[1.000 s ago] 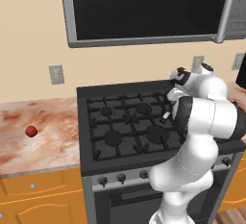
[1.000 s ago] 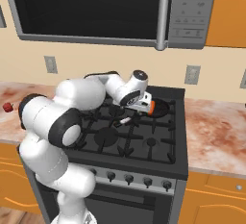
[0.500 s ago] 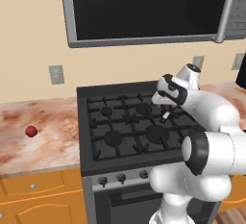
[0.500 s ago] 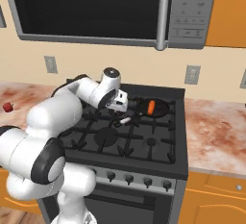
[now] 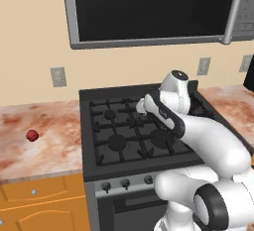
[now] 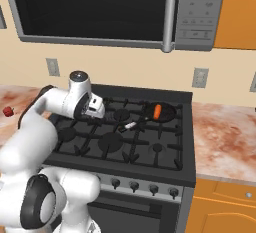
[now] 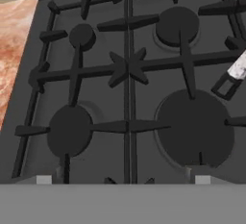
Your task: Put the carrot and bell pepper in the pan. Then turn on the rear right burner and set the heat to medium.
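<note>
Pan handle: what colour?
Pale grey-white, on the black pan; the handle shows best in the right base view.

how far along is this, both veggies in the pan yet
Half. The carrot already lies in the pan on the stove's rear right. The bell pepper still sits on the left counter. The gripper is open and empty over the grates. Left: pepper, then the burner knob.

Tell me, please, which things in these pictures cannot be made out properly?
- Pan, left base view: the arm hides it.
- Pan handle, hand view: cut off by the right edge.
- Bell pepper, right base view: too small to tell its shape.
- Stove knobs, right base view: markings too small to read.
</note>
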